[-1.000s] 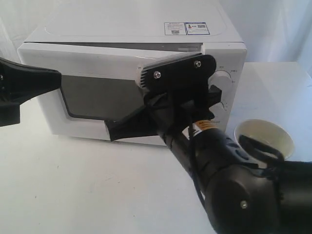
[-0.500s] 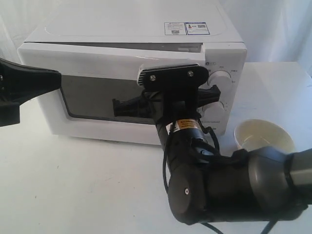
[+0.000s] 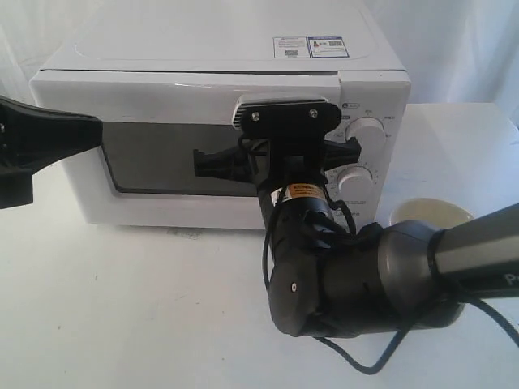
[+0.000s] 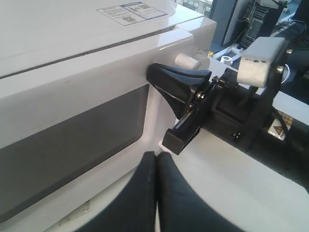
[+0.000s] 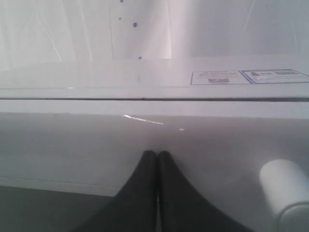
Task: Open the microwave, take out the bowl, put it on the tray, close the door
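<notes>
Counter (image 3: 122, 308): white, and it carries everything.
Microwave (image 3: 203, 49): the big white box at the back, with stickers on its top.
Door (image 3: 162, 105): a second ago it stood a little open, with a dark gap along its top. Now the gap is gone and the door lies flat against the box. I think the closing step is done, or very nearly.
Right arm (image 3: 357, 275): big and dark. It has swung higher and now covers the handle and part of the front.
Right tool (image 5: 157, 155): its two black fingers are pinched together with nothing between them. The tips press on the white upper part of the door, near a knob.
Left tool (image 4: 155, 157): pinched together too, and empty. It waits near the lower front of the door. I cannot tell if it touches.
Bowl (image 3: 430, 212): pale yellow, already out of the microwave. It sits to the right, low beside the knobs, and the right arm hides more of it than before.
Knobs (image 3: 366, 131): two round white ones.
Hard to see: the bowl's bottom is covered, so I cannot tell if a tray is under it. The window is too dark to see inside.
</notes>
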